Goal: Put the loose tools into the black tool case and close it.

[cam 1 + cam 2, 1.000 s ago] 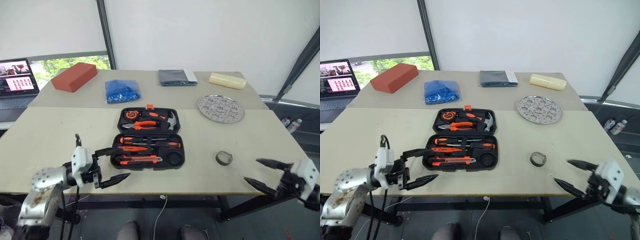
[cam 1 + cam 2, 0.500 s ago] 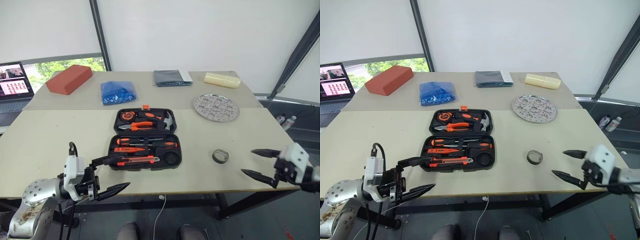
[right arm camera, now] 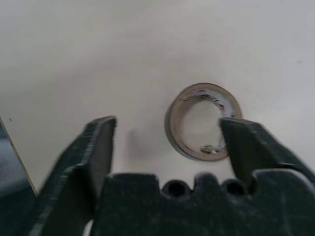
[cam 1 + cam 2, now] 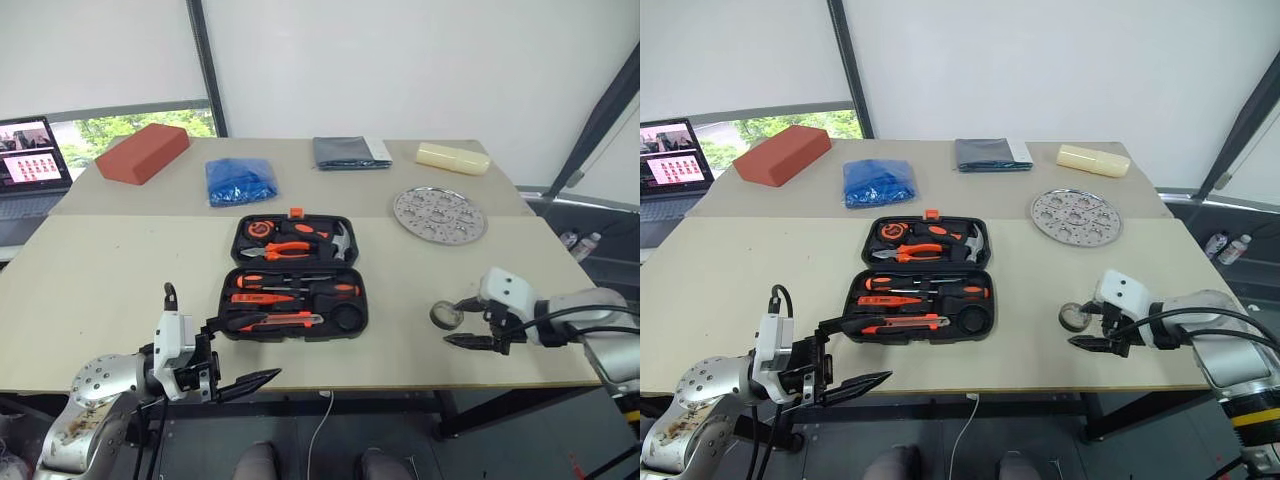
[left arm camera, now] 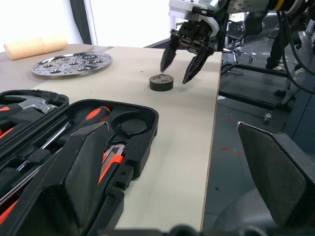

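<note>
Two grippers are seen at the table's near edge: the left gripper [image 4: 243, 352] is spread wide and empty, while the right gripper [image 4: 468, 319] is parted around the dark ring-shaped tape roll [image 4: 447, 315], no grip evident. Beyond, the black tool case [image 4: 296, 276] lies open, with orange-and-black tools seated in moulded recesses.
</note>
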You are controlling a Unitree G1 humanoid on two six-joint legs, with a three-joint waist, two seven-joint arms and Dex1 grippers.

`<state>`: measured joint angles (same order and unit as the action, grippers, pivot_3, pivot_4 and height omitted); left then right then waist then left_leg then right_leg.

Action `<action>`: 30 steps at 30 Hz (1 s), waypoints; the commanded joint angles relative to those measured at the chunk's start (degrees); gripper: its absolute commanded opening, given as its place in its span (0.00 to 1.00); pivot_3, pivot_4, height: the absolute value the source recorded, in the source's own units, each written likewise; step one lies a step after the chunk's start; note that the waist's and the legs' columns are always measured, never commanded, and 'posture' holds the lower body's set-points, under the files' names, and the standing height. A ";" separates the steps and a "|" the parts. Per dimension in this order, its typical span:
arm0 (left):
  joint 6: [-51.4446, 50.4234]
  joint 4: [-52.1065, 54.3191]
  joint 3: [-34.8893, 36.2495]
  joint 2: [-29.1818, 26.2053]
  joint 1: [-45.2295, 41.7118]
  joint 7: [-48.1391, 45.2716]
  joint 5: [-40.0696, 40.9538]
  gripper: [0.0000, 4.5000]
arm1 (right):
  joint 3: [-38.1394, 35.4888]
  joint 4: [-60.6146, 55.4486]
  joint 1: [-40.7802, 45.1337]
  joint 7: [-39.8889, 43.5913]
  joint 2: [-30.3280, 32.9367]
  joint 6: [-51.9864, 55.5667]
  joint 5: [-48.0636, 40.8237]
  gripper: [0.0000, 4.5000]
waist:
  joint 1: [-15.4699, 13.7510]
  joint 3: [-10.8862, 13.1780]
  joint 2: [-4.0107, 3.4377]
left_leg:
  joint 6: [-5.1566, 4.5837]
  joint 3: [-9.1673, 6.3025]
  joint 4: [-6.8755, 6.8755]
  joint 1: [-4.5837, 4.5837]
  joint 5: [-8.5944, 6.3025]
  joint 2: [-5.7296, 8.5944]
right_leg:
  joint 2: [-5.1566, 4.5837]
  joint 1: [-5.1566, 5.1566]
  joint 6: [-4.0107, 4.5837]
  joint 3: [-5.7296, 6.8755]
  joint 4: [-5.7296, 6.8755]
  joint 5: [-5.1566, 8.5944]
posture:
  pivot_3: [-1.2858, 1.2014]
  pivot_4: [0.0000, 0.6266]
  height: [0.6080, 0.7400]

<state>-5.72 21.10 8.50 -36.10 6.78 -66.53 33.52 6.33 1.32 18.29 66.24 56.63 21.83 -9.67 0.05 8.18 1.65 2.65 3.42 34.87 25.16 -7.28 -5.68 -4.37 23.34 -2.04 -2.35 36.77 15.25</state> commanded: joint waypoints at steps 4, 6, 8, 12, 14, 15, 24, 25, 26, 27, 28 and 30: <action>2.02 -1.13 0.32 -0.07 -1.66 0.01 -0.37 1.00 | 2.45 3.19 4.47 0.69 -0.90 -1.10 2.94 0.23 | 0.11 0.02 0.03 | -0.01 0.01 -0.01 0.00 0.01 -0.01 | 0.01 0.02 0.00 0.00 0.01 0.00 | 0.52 0.24 1.00; 2.49 -1.66 1.12 -0.34 -1.32 -0.21 -0.39 1.00 | 3.80 4.85 5.82 1.90 -1.26 -2.95 4.22 0.07 | 0.14 0.02 0.02 | -0.01 0.01 -0.01 0.00 0.01 -0.01 | 0.01 0.03 0.00 0.00 0.02 0.00 | 0.52 0.24 1.00; 2.84 -2.03 1.64 -0.39 -1.13 -0.05 -0.39 1.00 | 4.37 6.52 6.90 2.42 -1.77 -5.22 5.04 0.00 | 0.17 0.02 0.03 | -0.02 0.02 -0.02 0.00 0.01 -0.01 | 0.01 0.03 0.00 0.00 0.01 0.00 | 0.52 0.24 1.00; 3.72 -2.73 2.78 -0.14 -0.09 0.94 -0.75 1.00 | 4.16 8.13 9.52 5.21 -4.04 -8.21 3.51 0.00 | 0.37 0.03 0.05 | -0.05 0.02 -0.03 0.00 0.03 -0.01 | 0.02 0.03 0.00 0.00 0.01 0.00 | 0.52 0.24 1.00; 3.65 -2.84 3.71 0.11 0.53 1.59 -0.35 1.00 | 2.75 4.98 11.06 8.31 -6.56 -7.07 -1.45 0.00 | 0.66 0.06 0.09 | -0.05 0.02 -0.03 0.00 0.03 -0.02 | 0.03 0.04 0.00 0.00 0.03 -0.01 | 0.52 0.24 1.00; 3.80 -3.09 4.22 0.09 0.96 1.67 -0.30 1.00 | 2.34 2.16 11.85 10.13 -7.70 -4.43 -4.68 0.00 | 0.77 0.07 0.08 | -0.06 0.02 -0.04 0.00 0.04 -0.03 | 0.04 0.04 0.00 0.00 0.04 -0.01 | 0.52 0.24 1.00; 3.97 -2.97 6.24 -0.27 5.38 1.46 0.03 1.00 | 9.50 -9.97 19.70 9.82 -14.48 15.35 -11.49 0.00 | 0.35 0.13 0.20 | 0.26 0.05 -0.10 0.02 -0.16 -0.05 | -0.01 0.49 0.11 0.01 0.10 0.03 | 0.52 0.24 1.00; 4.40 -2.63 5.89 -0.17 6.04 1.37 -0.46 1.00 | 12.04 -9.18 20.70 9.30 -15.36 15.34 -9.31 0.00 | 0.35 0.13 0.22 | 0.28 0.08 -0.09 0.13 -0.18 -0.05 | -0.02 0.58 0.15 0.01 0.11 0.00 | 0.52 0.24 1.00; 4.62 -2.45 5.61 -0.01 6.29 1.51 -0.75 1.00 | 14.45 -8.31 21.55 9.11 -15.76 14.91 -7.00 0.00 | 0.43 0.13 0.22 | 0.29 0.11 -0.06 0.21 -0.18 -0.06 | -0.03 0.70 0.20 0.00 0.13 -0.03 | 0.52 0.24 1.00; 4.75 -2.33 5.44 0.08 6.42 1.64 -0.90 1.00 | 16.04 -7.74 22.14 8.99 -15.93 14.60 -5.50 0.00 | 0.44 0.13 0.22 | 0.28 0.14 -0.06 0.23 -0.18 -0.08 | -0.03 0.73 0.29 -0.01 0.14 -0.10 | 0.52 0.24 1.00; 4.68 -2.05 5.32 0.23 6.45 1.99 -0.88 1.00 | 17.08 -6.73 22.51 8.37 -16.54 14.03 -4.32 0.00 | 0.42 0.13 0.22 | 0.28 0.15 -0.04 0.26 -0.18 -0.08 | -0.02 0.78 0.34 -0.01 0.17 -0.13 | 0.52 0.24 1.00; 4.67 -1.65 5.10 0.30 6.59 2.37 -0.93 1.00 | 18.11 -4.39 23.67 6.25 -18.54 13.95 -2.69 0.00 | 0.35 0.14 0.23 | 0.28 0.15 -0.03 0.34 -0.17 -0.08 | -0.02 0.85 0.41 0.00 0.19 -0.17 | 0.52 0.24 1.00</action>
<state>-2.15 17.12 13.53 -35.91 13.37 -64.59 32.62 24.21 -4.62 39.72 74.52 39.17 36.44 -14.55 0.40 8.32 1.88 2.93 3.57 34.84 25.54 -7.45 -5.76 -4.39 24.21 -1.62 -2.35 36.97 15.06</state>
